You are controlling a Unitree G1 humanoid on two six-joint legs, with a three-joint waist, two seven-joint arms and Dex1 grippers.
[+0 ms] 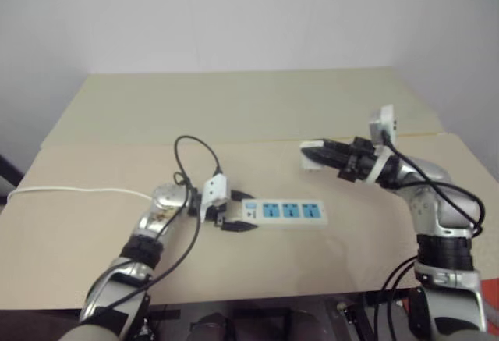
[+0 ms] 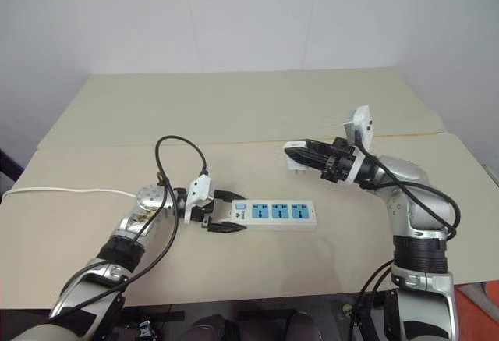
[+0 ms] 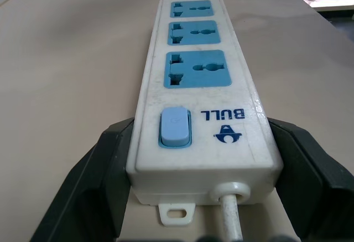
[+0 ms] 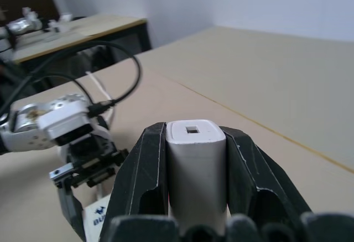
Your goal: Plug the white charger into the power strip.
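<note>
The power strip [image 1: 284,211] lies flat near the table's front edge, a white bar with three blue sockets and a blue switch [image 3: 175,125]. My left gripper [image 1: 240,211] is closed around its switch end, one black finger [image 3: 94,186] pressed against each long side. Up and to the right, my right gripper [image 2: 296,154] hangs above the table, pointing left, shut on the white charger [image 4: 196,170]. The charger's flat end with a small square port faces out between the fingertips. It is well apart from the strip.
The strip's thin white cord [image 1: 78,191] runs left across the beige table [image 1: 234,107] to its left edge. A seam crosses the tabletop behind the strip. A wall stands behind the table, and another table [image 4: 83,26] with dark legs stands further off.
</note>
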